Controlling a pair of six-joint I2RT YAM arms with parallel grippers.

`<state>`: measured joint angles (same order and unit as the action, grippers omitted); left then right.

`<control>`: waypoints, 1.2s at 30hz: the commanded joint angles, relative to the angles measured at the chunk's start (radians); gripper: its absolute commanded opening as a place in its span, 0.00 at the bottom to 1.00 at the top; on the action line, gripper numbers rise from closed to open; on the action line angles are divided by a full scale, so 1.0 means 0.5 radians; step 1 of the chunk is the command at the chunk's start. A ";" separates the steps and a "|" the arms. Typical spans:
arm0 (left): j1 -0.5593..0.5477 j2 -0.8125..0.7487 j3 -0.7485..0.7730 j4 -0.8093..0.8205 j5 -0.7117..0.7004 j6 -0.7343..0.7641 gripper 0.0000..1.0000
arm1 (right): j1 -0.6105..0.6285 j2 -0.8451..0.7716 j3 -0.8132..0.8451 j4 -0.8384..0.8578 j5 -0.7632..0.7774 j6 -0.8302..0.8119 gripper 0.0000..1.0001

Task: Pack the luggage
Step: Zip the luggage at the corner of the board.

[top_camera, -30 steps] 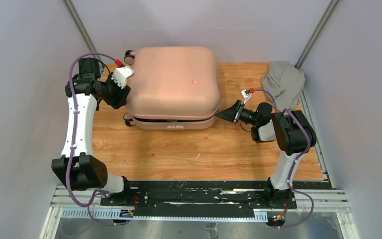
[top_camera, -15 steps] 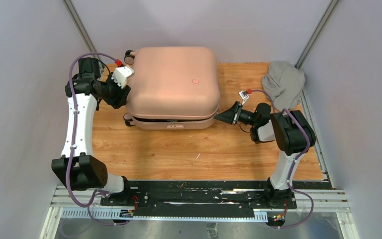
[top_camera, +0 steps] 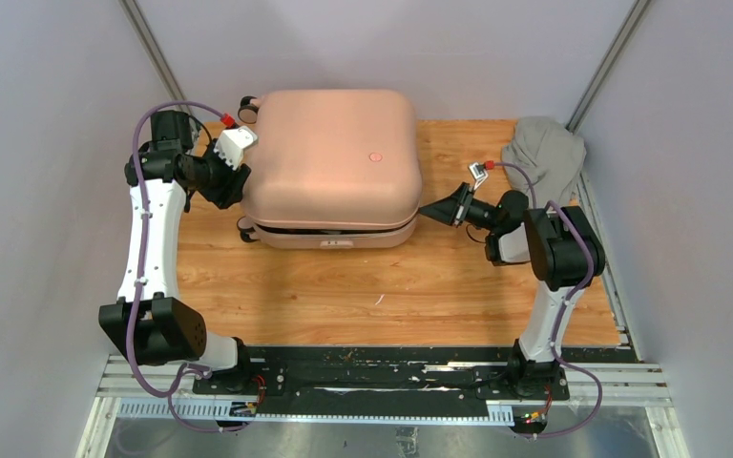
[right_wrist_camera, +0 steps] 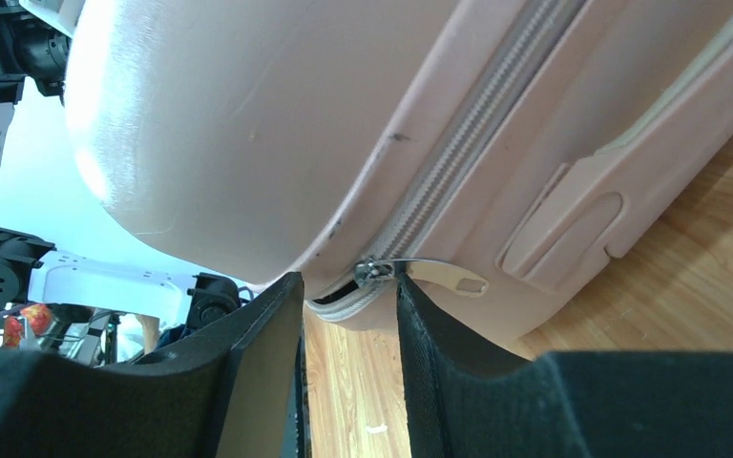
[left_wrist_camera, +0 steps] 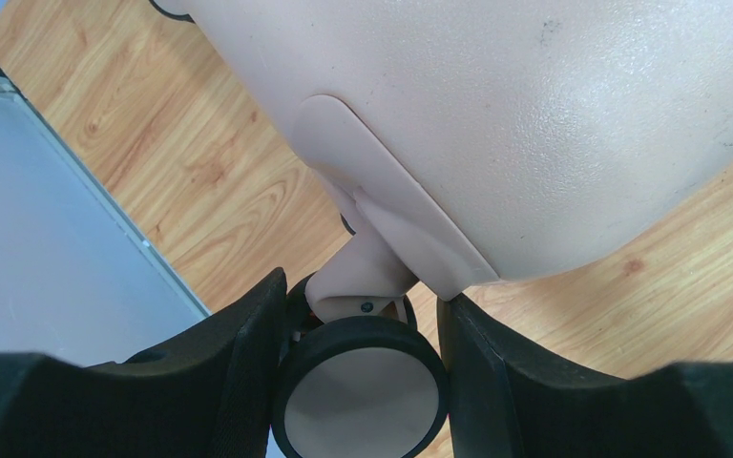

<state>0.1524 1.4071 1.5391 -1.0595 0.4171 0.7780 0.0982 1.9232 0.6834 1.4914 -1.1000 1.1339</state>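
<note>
I count one luggage (top_camera: 329, 153), one grey cloth bundle (top_camera: 544, 157) and two arms. The table (top_camera: 344, 296) is of light wood, with plain grey walls (top_camera: 48, 95) on three sides. The luggage lies flat with its lid down at the far edge of the table, nearer to the far left corner; the bundle lies in the far right corner. My left gripper (left_wrist_camera: 363, 305) is at its left side, clamped on one black caster wheel (left_wrist_camera: 361, 401). My right gripper (right_wrist_camera: 346, 286) is at its near right corner, fingers apart, with the zipper slider (right_wrist_camera: 372, 272) between them; I cannot tell if they touch it.
</note>
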 commanded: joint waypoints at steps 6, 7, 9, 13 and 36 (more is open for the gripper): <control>-0.013 -0.059 0.109 0.195 0.017 -0.077 0.00 | -0.011 0.105 0.029 0.115 -0.061 0.032 0.52; -0.013 -0.061 0.109 0.195 0.007 -0.074 0.00 | -0.018 0.117 0.036 0.120 -0.056 0.038 0.54; -0.009 -0.069 0.113 0.196 -0.001 -0.065 0.00 | -0.019 0.141 0.051 0.125 -0.055 0.046 0.54; 0.014 -0.063 0.131 0.196 -0.007 -0.068 0.00 | -0.030 0.201 0.081 0.110 -0.076 0.046 0.53; 0.051 -0.009 0.184 0.195 -0.086 -0.065 0.00 | 0.082 0.244 0.107 0.209 -0.187 0.130 0.60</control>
<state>0.1642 1.4170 1.5551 -1.0679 0.4107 0.7818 0.1024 2.0457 0.7589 1.5196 -1.1469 1.1931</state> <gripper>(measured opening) 0.544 0.620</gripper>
